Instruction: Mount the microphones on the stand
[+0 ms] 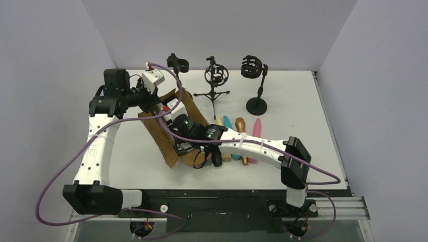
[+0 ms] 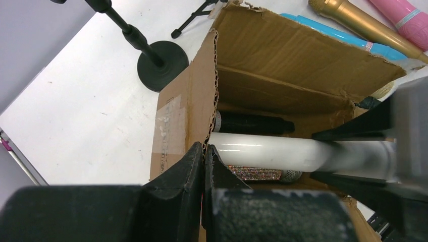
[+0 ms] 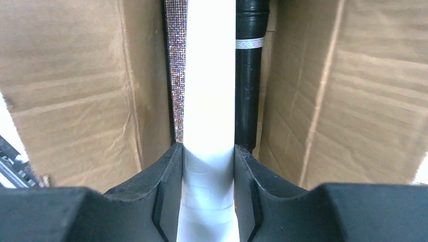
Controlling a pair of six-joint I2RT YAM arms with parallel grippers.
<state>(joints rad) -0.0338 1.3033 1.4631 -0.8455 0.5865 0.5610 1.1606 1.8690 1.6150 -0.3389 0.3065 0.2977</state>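
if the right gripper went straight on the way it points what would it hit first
The right gripper, shut on the white microphone, points along it into the cardboard box. Likely first: the box wall pinched by the left gripper, though depth is unclear.

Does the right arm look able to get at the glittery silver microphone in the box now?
Probably not yet: the right gripper is shut on the white microphone, and the glittery silver microphone lies between that and the box wall.
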